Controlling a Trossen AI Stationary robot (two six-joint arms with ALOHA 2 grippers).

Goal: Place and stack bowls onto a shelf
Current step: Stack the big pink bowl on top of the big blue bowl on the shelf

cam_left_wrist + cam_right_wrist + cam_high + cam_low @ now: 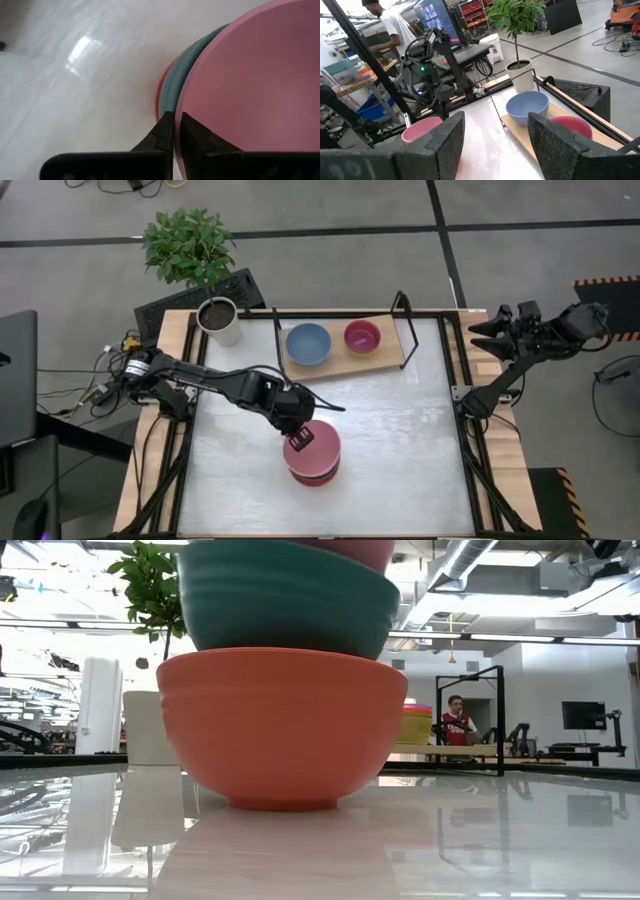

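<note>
A stack of three bowls stands mid-table: a pink bowl (318,442) sits in a teal bowl (290,602), which sits in an orange-red bowl (285,725) resting by its base on the table. My left gripper (300,438) is at the stack's left rim, shut on the pink bowl (260,75). The shelf (385,357) lies at the far edge and bears a blue bowl (308,343) and a magenta bowl (362,337). My right gripper (480,332) waits open off the table's far right corner; its wrist view shows its fingers (495,135) wide apart. My left gripper pinches the pink bowl's rim (178,107) on the side toward the table's left, one finger (197,140) inside the bowl and one (162,135) outside. The fingers come from above, slanting down. The pink bowl sits upright, nested in the teal bowl (175,80).
A white plant pot (220,320) with a green plant stands at the far left corner beside the shelf's black end frame (277,340). The other end frame (405,320) rises on the right. Bare tabletop (420,440) lies to the right of the stack. People show in the room beyond.
</note>
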